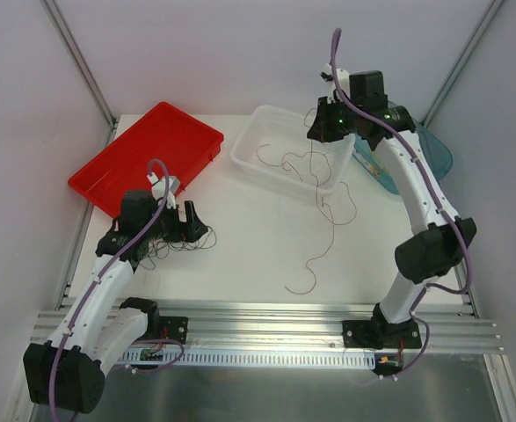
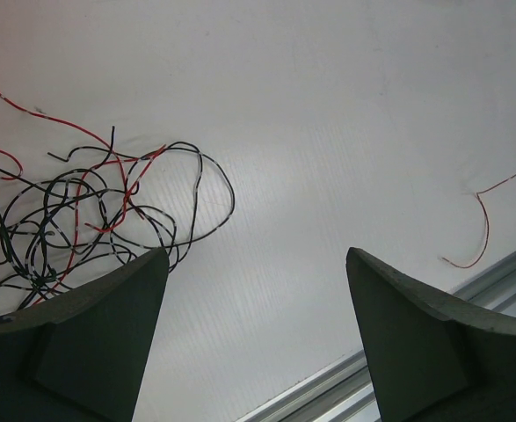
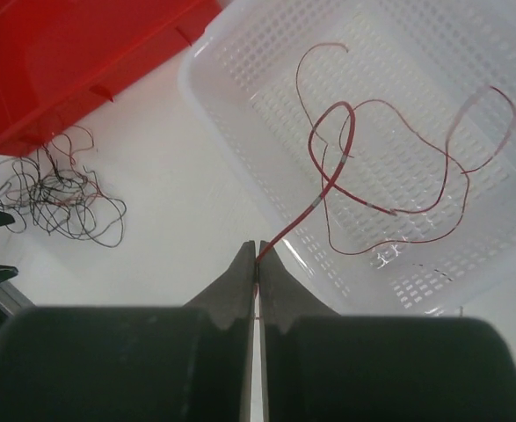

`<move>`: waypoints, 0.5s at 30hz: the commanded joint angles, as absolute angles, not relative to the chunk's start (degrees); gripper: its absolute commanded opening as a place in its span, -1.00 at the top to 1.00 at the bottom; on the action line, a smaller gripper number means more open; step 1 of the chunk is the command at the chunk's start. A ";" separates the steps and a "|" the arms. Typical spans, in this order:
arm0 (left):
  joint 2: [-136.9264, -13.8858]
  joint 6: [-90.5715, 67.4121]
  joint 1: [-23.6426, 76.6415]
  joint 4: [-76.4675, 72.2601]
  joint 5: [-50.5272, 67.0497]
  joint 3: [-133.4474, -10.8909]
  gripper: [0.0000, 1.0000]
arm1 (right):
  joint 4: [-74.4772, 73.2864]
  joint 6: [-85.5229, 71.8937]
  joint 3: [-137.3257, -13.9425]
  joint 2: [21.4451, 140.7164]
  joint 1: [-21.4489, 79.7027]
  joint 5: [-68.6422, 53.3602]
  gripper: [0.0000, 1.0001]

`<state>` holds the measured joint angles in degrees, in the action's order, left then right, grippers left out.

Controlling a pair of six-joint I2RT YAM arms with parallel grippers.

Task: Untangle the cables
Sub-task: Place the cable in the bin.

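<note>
A tangle of thin black and red cables (image 1: 180, 243) lies on the white table just in front of my left gripper (image 1: 183, 229). In the left wrist view the tangle (image 2: 82, 215) sits by the left finger, while the left gripper (image 2: 256, 257) is open over bare table with nothing between its fingers. My right gripper (image 1: 323, 132) hangs above the white basket (image 1: 256, 148). It (image 3: 257, 251) is shut on a single red cable (image 3: 303, 214). This cable loops inside the basket (image 3: 207, 110), and its tail (image 1: 309, 264) trails out onto the table.
A red tray (image 1: 143, 154) stands at the back left, close to the tangle. A teal bin (image 1: 435, 151) sits behind the right arm. An aluminium rail (image 1: 266, 318) runs along the near table edge. Grey walls enclose the sides.
</note>
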<state>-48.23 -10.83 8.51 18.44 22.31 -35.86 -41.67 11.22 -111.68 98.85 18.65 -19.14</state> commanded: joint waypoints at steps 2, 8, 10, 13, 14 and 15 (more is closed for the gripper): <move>-48.51 -9.49 7.91 17.93 23.55 -36.39 -0.66 | -36.92 13.89 -110.48 102.91 20.04 -22.94 0.99; -49.39 -9.49 7.91 18.02 24.08 -36.56 -0.66 | -37.00 12.04 -109.16 110.65 19.95 -17.67 0.36; -49.31 -9.49 7.91 17.93 24.26 -36.56 -0.66 | -36.57 10.91 -107.68 109.00 20.13 -17.58 0.10; -49.04 -9.58 7.91 17.93 24.08 -36.47 -0.66 | -32.97 10.02 -100.30 101.71 20.65 -14.00 -0.17; -48.96 -9.58 7.91 18.02 24.08 -36.47 -0.66 | -31.48 9.32 -98.20 99.69 20.83 -12.58 -0.22; -48.96 -9.58 7.91 18.02 24.08 -36.56 -0.66 | -31.03 8.71 -93.82 97.14 20.92 -11.09 -0.25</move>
